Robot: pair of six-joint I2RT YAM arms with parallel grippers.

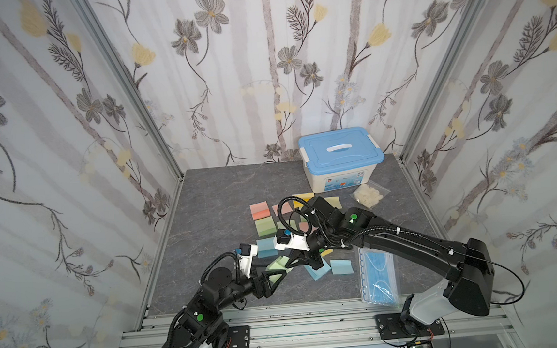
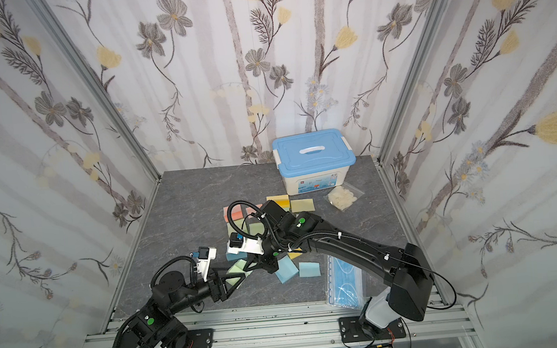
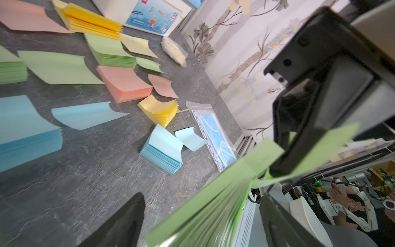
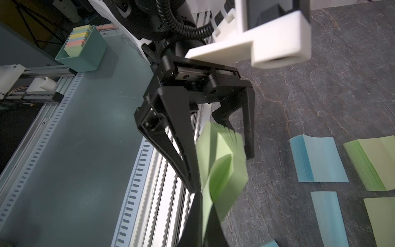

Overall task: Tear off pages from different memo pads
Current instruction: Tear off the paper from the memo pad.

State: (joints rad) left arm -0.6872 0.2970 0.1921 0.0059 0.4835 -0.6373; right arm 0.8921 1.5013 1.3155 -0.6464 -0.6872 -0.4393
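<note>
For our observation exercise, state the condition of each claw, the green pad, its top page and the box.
left claw: apart around green pad, grip unclear
right claw: shut on green page
green pad: inside left claw
green page: pinched, bent off pad
storage box: lid closed

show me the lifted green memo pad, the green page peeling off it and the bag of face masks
green memo pad (image 4: 211, 147): right wrist view, its broad face
green page (image 3: 337, 138): left wrist view, the free end
bag of face masks (image 1: 378, 275): in a top view, the bag's middle

A blue-lidded box (image 1: 340, 158) stands beside a small clear bag (image 1: 369, 195), with bagged blue masks (image 1: 378, 275) lying apart.
</note>
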